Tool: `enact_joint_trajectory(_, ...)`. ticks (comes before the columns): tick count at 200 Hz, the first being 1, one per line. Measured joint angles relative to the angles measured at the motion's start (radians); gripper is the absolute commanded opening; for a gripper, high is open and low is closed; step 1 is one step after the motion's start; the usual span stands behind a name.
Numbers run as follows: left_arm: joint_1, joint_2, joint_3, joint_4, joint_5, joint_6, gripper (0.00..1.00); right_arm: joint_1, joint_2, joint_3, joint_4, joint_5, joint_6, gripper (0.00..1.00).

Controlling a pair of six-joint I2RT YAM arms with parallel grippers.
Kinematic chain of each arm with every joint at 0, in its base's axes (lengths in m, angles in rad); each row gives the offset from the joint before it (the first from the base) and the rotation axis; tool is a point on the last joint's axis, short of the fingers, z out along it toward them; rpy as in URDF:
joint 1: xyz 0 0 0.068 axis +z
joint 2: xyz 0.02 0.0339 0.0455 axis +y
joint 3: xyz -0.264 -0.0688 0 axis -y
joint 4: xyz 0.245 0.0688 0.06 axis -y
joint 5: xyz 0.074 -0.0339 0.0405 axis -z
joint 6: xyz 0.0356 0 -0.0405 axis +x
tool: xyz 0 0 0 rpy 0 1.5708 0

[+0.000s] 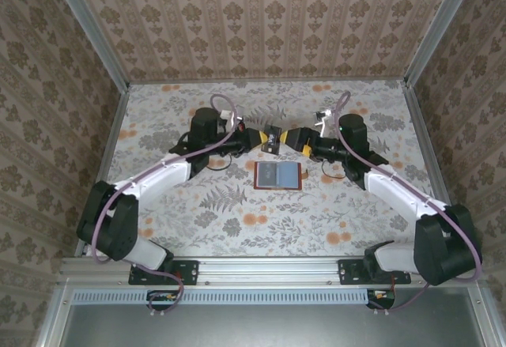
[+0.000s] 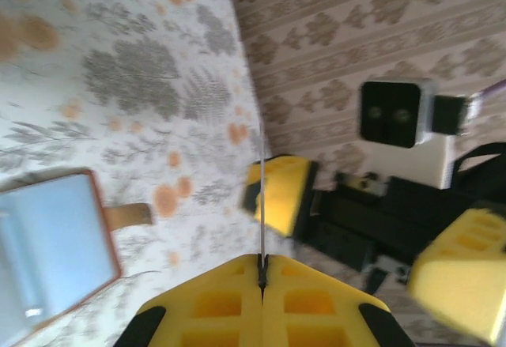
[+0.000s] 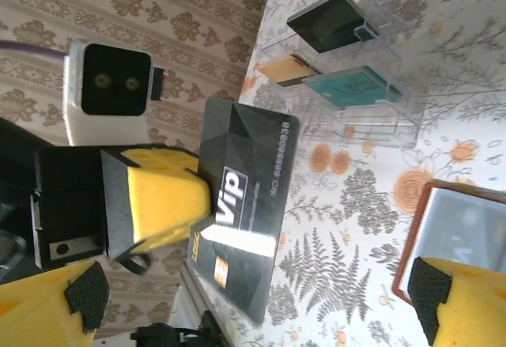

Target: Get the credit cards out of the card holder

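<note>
Black card (image 3: 245, 213), marked VIP, is out of the card holder (image 1: 278, 175) and up in the air at mid-table, just far of the holder as I see it from the top camera. Left gripper (image 2: 261, 269) is clamped on it: yellow fingers pressed together with the card edge-on between them in the left wrist view, and gripping one long edge in the right wrist view. Right gripper (image 1: 296, 138) faces it from the right, fingers spread wide apart. The card sits in the gap between them on the right wrist camera, and neither pad touches it. Card holder lies open and flat on the table (image 1: 198, 220), blue-grey inside up, reddish-brown rim showing, clasp tab (image 2: 130, 216) sticking out from its right edge. It is near of both grippers and apart from them. No card can be made out in it from here. Farther out, right wrist camera picks up a clear tray (image 3: 371, 114) on the table, apart from the holder, with three cards in its compartments: a second black card (image 3: 328, 21), a gold-tan card (image 3: 285, 70) and a teal card (image 3: 352, 86). Both arms reach in from the near corners and meet at centre.
</note>
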State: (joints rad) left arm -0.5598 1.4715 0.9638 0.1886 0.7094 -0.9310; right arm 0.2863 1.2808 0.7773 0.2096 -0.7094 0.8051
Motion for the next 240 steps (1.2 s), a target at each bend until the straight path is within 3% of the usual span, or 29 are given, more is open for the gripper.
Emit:
enact_joint_trajectory(36,0.022,-0.050,0.214,-0.420,-0.171,0.397,0.00,-0.011,-0.089,0.000,-0.097,0.034,-0.058,1.00)
enact_joint_trajectory(81,0.047,-0.125,0.243,-0.625,-0.383,0.861,0.00,-0.016,-0.157,-0.009,-0.169,0.066,-0.096,1.00)
enact_joint_trajectory(137,0.048,-0.134,0.227,-0.657,-0.610,1.387,0.00,-0.020,-0.216,-0.022,-0.221,0.097,-0.108,1.00)
enact_joint_trajectory(182,0.052,-0.108,0.183,-0.625,-0.661,1.768,0.00,-0.022,-0.255,-0.027,-0.248,0.112,-0.122,1.00)
enact_joint_trajectory(240,0.096,0.045,0.237,-0.584,-0.650,2.000,0.00,-0.022,-0.281,-0.031,-0.276,0.130,-0.122,1.00)
